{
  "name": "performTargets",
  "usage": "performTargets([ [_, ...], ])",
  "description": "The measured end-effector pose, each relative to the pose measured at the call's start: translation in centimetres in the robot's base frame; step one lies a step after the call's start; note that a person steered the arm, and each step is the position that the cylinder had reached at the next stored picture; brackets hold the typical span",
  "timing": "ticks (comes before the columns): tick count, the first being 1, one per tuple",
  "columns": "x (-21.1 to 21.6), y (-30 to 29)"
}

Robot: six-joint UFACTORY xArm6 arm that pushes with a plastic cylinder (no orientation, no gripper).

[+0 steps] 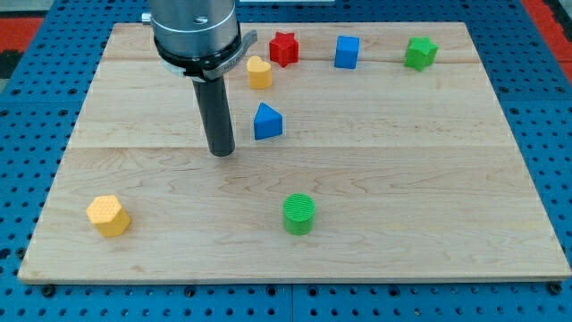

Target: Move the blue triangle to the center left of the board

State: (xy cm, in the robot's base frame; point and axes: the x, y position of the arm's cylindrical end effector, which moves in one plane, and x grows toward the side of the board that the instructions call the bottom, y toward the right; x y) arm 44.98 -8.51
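Observation:
The blue triangle (267,122) lies on the wooden board (402,179), a little above the board's middle. My tip (221,152) rests on the board just to the view's left of the blue triangle and slightly below it, with a small gap between them. The dark rod rises from the tip to the arm's grey flange at the view's top.
A yellow block (259,72), a red star-shaped block (284,48), a blue cube (347,52) and a green block (419,53) sit along the view's top. A green cylinder (299,214) sits below centre. A yellow hexagonal block (108,216) sits at bottom left.

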Motion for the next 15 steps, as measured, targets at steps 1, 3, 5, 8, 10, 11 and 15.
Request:
performTargets([
  [1, 0.0, 0.0],
  [3, -0.3, 0.0],
  [5, -1.3, 0.0],
  [8, -3.1, 0.0],
  [10, 1.1, -1.4],
  [11, 1.3, -1.4],
  [15, -2.8, 7.1],
])
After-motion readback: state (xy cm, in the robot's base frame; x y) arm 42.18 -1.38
